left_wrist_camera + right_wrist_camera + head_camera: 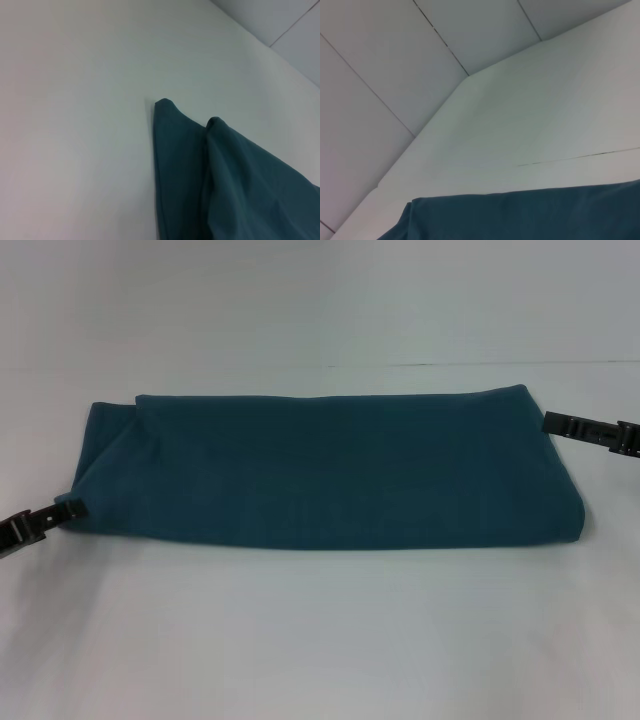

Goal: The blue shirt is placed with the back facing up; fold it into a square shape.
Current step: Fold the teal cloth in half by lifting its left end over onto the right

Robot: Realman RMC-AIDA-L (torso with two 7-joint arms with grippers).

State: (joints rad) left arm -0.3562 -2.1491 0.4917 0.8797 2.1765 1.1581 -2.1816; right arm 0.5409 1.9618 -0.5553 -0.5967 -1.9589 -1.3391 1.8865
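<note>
Mid-table, shirt (330, 470) lies folded into a long wide band on the white table (320, 640) (layered corners show in left wrist view). Left gripper (68, 508) touches its near-left corner; right gripper (548, 422) hovers well above its far-right edge. Can't tell whether either claw is clenched or released.

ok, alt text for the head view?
A blue shirt, folded into a long horizontal band, lies on a white table. The left claw sits at its near left corner, the right claw above its far right corner.
</note>
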